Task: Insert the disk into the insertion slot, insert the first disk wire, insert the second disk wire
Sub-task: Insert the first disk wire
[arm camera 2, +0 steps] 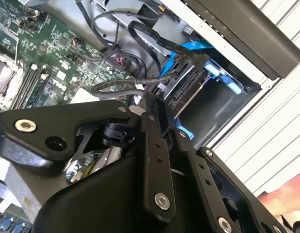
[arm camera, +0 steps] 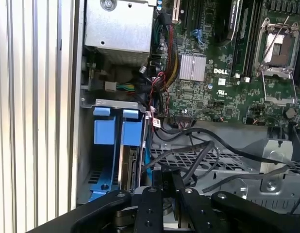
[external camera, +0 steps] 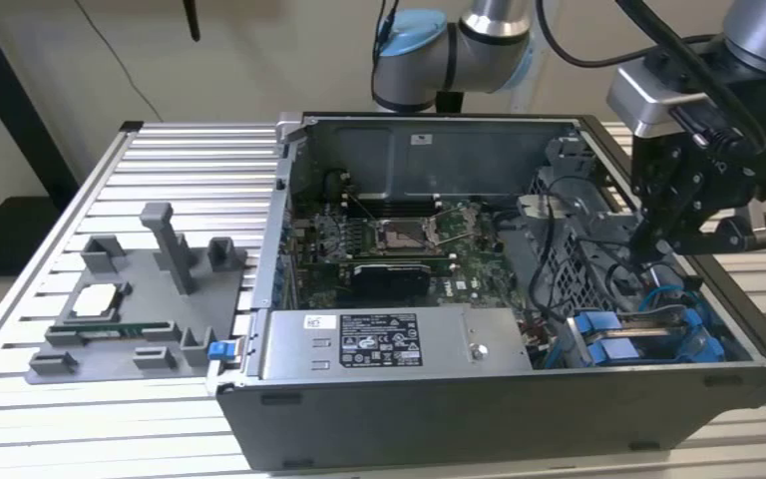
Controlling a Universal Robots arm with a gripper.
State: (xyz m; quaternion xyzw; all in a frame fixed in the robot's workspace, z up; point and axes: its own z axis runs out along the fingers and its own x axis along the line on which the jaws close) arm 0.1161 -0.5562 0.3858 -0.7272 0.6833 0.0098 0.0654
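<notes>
The exterior view looked down at a slant from high on the near side. At middling range it took in the whole open case [external camera: 490, 399] on the table [external camera: 157, 160], with the arm [external camera: 490, 40] at the far side. Both wrist views sat close over the case's end at the exterior view's right, behind the gripper [external camera: 652, 249], whose black body crossed their foregrounds. The first wrist view faced almost straight down; the second wrist view looked aslant and nearer still. All three shared the bay [external camera: 629, 339] and the motherboard [external camera: 397, 239].
</notes>
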